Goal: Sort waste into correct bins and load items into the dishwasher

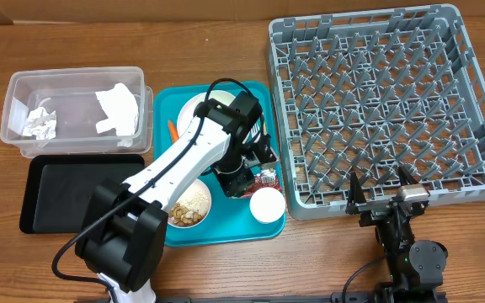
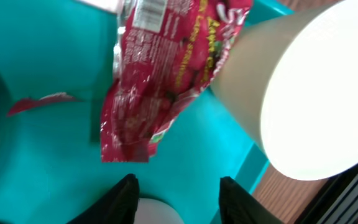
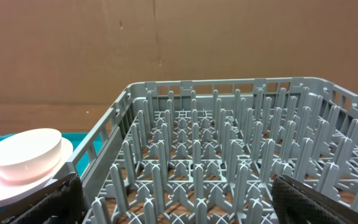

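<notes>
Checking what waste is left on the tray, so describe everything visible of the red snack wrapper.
The red snack wrapper is shiny, crinkled film with pale lettering and a white label panel at one end. It lies flattened on the teal tray, one edge against the side of the white cup. A small torn red strip lies apart beside it. The left hand hovers just short of it, fingers apart, not touching.

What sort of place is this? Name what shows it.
Probably a lab mock-up of a dish-clearing station: a grey dish rack and a teal tray of used dishes on a wooden table, beside a clear tub holding crumpled napkins.
</notes>
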{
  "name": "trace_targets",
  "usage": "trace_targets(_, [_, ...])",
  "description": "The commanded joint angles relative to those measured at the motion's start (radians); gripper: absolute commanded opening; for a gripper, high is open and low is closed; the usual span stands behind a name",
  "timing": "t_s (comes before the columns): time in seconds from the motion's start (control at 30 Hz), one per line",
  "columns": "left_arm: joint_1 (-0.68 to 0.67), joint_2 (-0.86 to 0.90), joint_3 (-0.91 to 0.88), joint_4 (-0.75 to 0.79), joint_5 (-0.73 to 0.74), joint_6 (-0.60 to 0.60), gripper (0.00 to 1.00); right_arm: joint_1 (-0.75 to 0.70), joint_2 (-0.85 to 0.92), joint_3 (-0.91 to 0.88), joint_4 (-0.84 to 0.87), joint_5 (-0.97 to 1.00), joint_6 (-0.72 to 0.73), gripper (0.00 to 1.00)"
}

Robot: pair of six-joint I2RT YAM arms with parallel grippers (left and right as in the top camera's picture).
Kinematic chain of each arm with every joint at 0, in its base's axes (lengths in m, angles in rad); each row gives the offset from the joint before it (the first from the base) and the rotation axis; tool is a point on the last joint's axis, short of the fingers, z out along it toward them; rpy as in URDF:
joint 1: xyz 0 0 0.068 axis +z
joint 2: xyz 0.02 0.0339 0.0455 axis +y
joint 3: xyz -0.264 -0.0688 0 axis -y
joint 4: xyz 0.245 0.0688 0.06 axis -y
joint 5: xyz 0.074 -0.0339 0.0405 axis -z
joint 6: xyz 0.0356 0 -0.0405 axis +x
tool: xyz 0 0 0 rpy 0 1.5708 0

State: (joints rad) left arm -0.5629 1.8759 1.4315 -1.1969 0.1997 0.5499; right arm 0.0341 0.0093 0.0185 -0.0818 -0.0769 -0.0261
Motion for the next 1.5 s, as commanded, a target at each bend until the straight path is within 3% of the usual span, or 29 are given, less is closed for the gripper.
trace_targets(0.0, [0.003,-0.013,-0.013,0.020,0.048,0.057,0.47,-0.003,-0.005,-0.011,0.005,0.006,-0.004,1.00])
trace_targets(0.63, [0.003,-0.011,-0.131,0.190,0.038,0.045,0.54,-0.003,-0.005,-0.011,0.005,0.006,-0.004,1.00])
trace_targets(1.23, [0.003,-0.007,-0.238,0.346,0.036,0.036,0.54,-0.003,-0.005,-0.011,0.005,0.005,-0.004,1.00])
trace_targets(1.47, [0.003,0.001,-0.239,0.345,0.022,0.018,0.38,-0.003,-0.005,-0.011,0.005,0.005,-0.004,1.00])
